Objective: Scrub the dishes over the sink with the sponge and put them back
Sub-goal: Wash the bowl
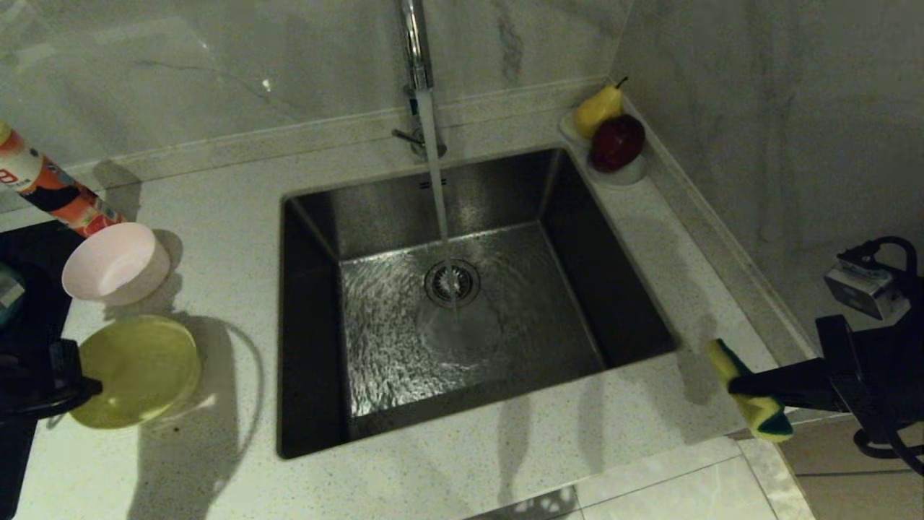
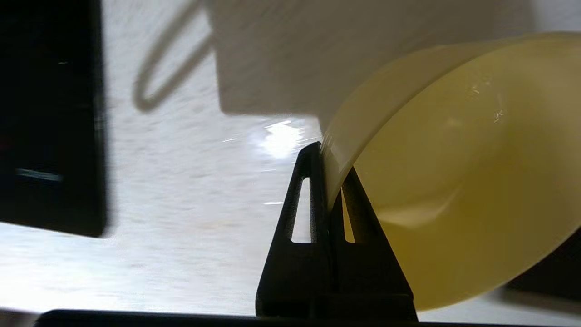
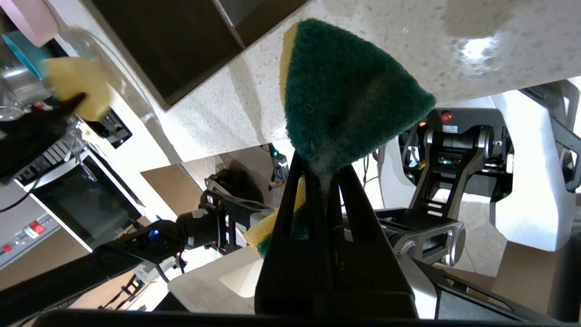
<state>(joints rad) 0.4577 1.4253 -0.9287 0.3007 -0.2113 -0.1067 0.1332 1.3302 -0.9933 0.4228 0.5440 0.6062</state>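
My left gripper (image 1: pixel 94 390) is shut on the rim of the yellow bowl (image 1: pixel 137 370), which tilts on its side just above the counter left of the sink (image 1: pixel 317 238). In the left wrist view one finger lies inside the yellow bowl (image 2: pixel 463 181) and one outside, at my left gripper (image 2: pixel 327 170). The pale pink bowl (image 1: pixel 115 261) rests upright behind it. My right gripper (image 1: pixel 736 386) is shut on the green and yellow sponge (image 1: pixel 754 393) over the counter's front right corner. The sponge (image 3: pixel 349 95) bends round the jaws of my right gripper (image 3: pixel 323 175). A light blue bowl (image 3: pixel 20 52) edge shows far off.
Water runs from the tap (image 1: pixel 417 43) onto the drain strainer (image 1: pixel 452 283). A white dish (image 1: pixel 626 173) with a pear and a red apple sits at the sink's back right corner. An orange tube (image 1: pixel 50 188) leans at far left. A dark hob surface (image 1: pixel 29 303) borders the left.
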